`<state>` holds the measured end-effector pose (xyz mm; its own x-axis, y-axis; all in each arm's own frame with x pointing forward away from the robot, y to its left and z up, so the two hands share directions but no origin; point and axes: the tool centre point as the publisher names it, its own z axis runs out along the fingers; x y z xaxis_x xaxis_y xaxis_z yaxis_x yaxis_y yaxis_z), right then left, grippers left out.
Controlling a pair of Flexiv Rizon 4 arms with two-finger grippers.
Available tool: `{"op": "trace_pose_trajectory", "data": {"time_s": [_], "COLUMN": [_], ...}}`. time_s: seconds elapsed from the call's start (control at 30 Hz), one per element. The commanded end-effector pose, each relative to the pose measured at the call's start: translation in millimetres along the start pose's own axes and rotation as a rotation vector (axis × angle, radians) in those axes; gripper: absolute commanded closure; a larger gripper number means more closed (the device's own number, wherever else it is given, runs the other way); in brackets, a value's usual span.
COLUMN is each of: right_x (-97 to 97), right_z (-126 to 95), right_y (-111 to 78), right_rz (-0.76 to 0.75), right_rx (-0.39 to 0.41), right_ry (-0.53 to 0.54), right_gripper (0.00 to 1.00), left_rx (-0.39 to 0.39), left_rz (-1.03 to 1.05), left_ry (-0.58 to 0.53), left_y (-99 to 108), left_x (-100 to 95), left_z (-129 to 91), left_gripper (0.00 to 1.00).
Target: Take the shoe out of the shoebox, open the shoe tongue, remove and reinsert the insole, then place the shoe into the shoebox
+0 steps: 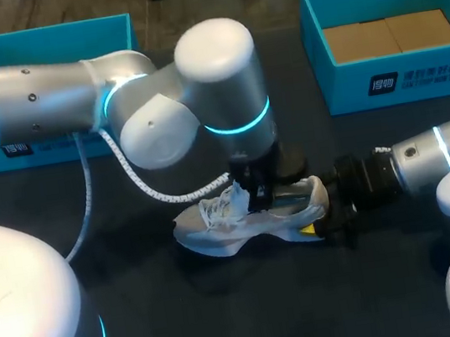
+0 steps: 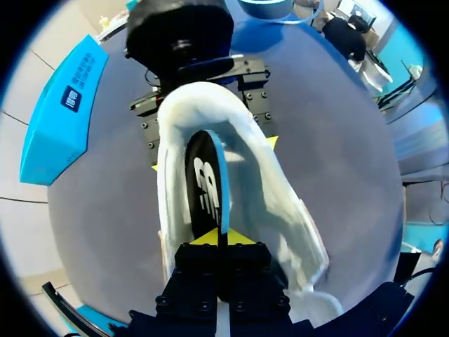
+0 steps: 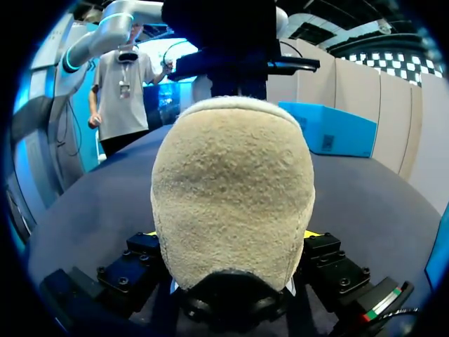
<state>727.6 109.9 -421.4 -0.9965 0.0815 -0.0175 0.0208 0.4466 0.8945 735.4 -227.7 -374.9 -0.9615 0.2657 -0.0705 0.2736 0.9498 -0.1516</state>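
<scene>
A white and grey shoe (image 1: 233, 222) lies on its sole on the dark table, toe to the left. My left gripper (image 1: 256, 198) reaches down into its opening. In the left wrist view this gripper (image 2: 219, 239) is shut on the edge of the black insole (image 2: 203, 189), which lies partly inside the shoe (image 2: 273, 203). My right gripper (image 1: 327, 214) holds the shoe from the heel side. In the right wrist view the fuzzy beige heel (image 3: 231, 189) fills the space between its fingers (image 3: 309, 234), which press on both sides.
A teal shoebox (image 1: 415, 76) with brown card inside stands at the back right. A second teal box (image 1: 44, 36) stands at the back left, partly behind my left arm. A white cable (image 1: 138, 181) hangs from the left arm near the shoe's toe.
</scene>
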Motion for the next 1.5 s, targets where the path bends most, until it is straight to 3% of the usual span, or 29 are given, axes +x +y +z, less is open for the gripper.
{"op": "trace_pose_trajectory", "data": {"time_s": [0.03, 0.57, 0.9, 1.33, 1.4, 1.43, 1.5], "right_x": [0.3, 0.3, 0.3, 0.3, 0.3, 0.3, 0.3], "right_z": [1, 1, 1, 1, 1, 1, 1], "right_y": [-0.6, -0.6, -0.6, -0.6, -0.6, -0.6, -0.6], "right_rz": [0.000, 0.000, 0.000, 0.000, 0.000, 0.000, 0.000], "right_rx": [0.002, 0.002, 0.002, 0.002, 0.002, 0.002, 0.002], "right_ry": [-0.001, -0.001, -0.001, -0.001, -0.001, -0.001, -0.001], "right_gripper": [1.00, 1.00, 1.00, 1.00, 1.00, 1.00, 1.00], "left_rx": [0.039, 0.120, 0.213, 0.288, 0.290, 0.289, 0.286], "left_rz": [-0.008, -0.026, -0.060, -0.046, -0.045, -0.045, -0.044], "left_ry": [0.013, 0.028, 0.031, 0.044, 0.048, 0.050, 0.052], "left_y": [14, 11, -11, -43, -46, -47, -49], "left_x": [1.6, 16.4, 19.4, 21.5, 22.1, 22.5, 25.0], "left_z": [-13, -52, -67, -65, -62, -60, -58], "left_gripper": [1.00, 1.00, 1.00, 1.00, 0.83, 0.82, 0.71]}}
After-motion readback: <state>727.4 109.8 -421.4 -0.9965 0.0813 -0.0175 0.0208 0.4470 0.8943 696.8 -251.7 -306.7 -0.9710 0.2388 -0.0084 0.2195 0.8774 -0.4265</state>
